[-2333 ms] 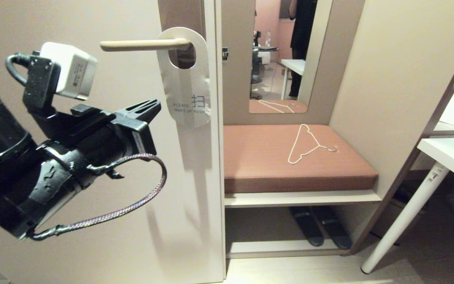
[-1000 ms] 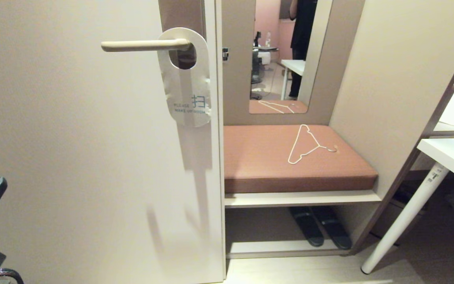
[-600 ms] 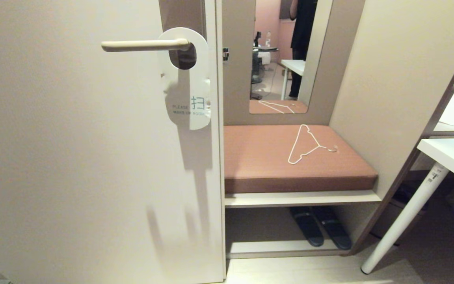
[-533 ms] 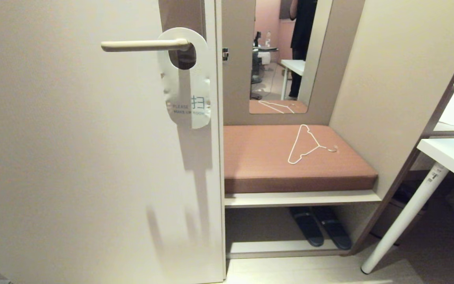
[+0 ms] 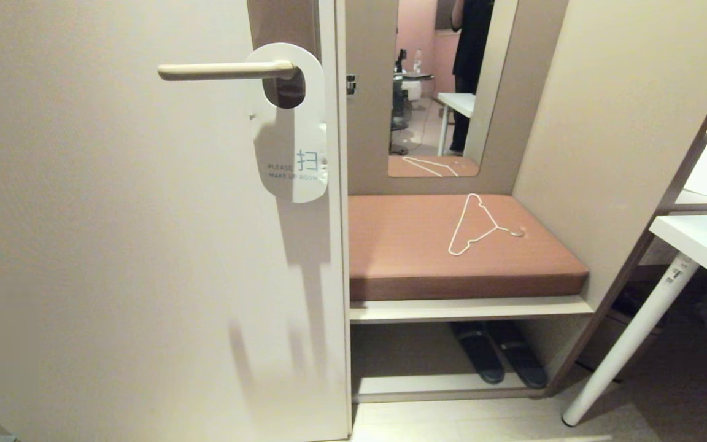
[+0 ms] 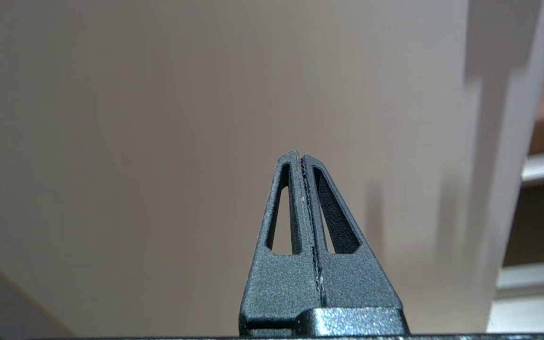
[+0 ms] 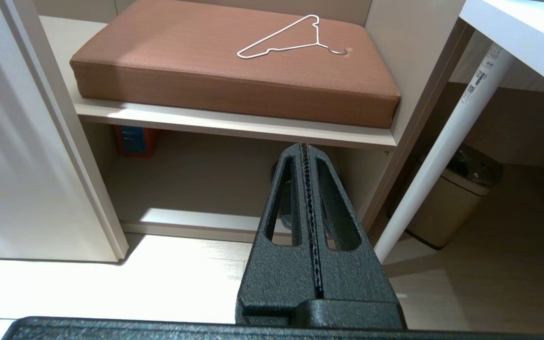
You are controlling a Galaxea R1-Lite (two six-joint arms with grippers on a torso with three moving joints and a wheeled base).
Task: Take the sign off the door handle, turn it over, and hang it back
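Now the sign [image 5: 292,132] is hanging by its big hole on the door handle [image 5: 221,70] in the upper middle of the head view, white "MAKE UP ROOM" face showing, probably lying flat against the door. I am keeping my left gripper [image 6: 300,160] empty with fingers pressed together, facing the bare door. My right gripper [image 7: 304,148], likewise closed, is pointing under the cushioned bench [image 7: 234,71].

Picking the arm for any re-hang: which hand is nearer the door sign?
Probably left. The left hand is shut and faces the door below the sign. The right hand, shut, points at the bench shelf, off to the side.
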